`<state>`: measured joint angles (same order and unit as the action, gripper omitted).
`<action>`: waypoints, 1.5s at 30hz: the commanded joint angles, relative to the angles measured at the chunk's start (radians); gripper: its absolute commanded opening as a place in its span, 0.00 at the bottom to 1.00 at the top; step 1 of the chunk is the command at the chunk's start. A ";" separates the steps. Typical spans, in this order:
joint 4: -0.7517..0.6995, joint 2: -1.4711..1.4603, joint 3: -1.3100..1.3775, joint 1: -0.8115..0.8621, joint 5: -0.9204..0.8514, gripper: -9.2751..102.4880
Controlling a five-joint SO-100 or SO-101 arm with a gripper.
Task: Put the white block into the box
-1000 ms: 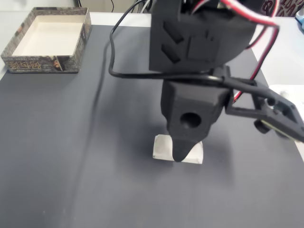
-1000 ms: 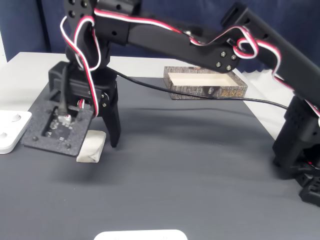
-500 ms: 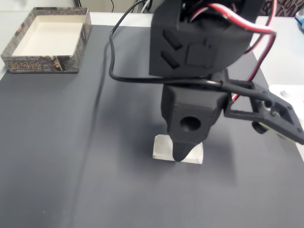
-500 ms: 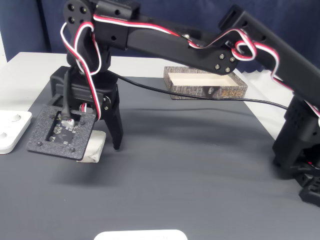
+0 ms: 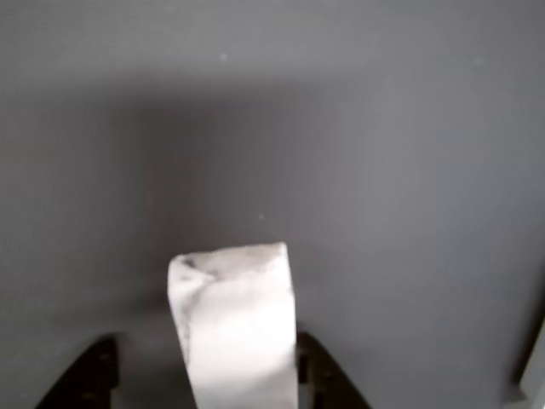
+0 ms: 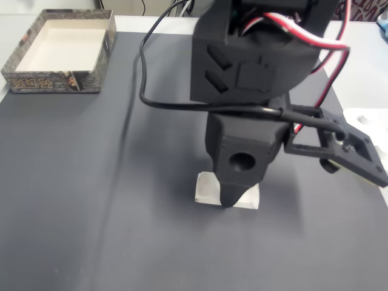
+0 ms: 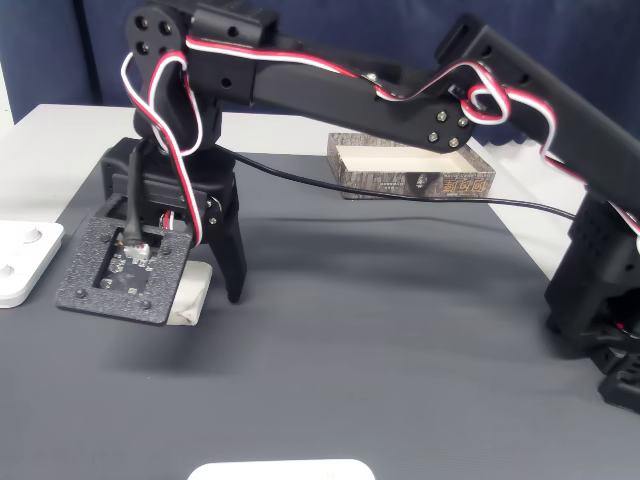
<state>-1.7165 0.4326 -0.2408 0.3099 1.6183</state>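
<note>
- The white block [image 5: 234, 328] sits between the two dark jaws, the left a little apart from it and the right touching it, gripping nothing.
- It lies on the dark table [image 6: 91, 200], not lifted yet.
- The box [image 6: 60, 51] is far away, empty.

White block [image 5: 234, 328] standing lengthwise between two black fingertips [image 5: 89, 375] of the gripper [image 5: 204, 375], which enter at the lower edge. Right fingertip touches the block; left stands apart. Dark grey mat [image 5: 383, 153] beneath.
</note>
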 commanded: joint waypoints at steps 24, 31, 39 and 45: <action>-0.009 0.000 0.051 -0.034 0.044 0.13; -0.011 0.003 0.046 -0.034 0.049 0.13; -0.017 0.094 -0.021 -0.035 0.012 0.12; -0.020 0.187 -0.098 -0.038 -0.043 0.12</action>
<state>-1.7211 0.4786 -0.3206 0.3022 1.6030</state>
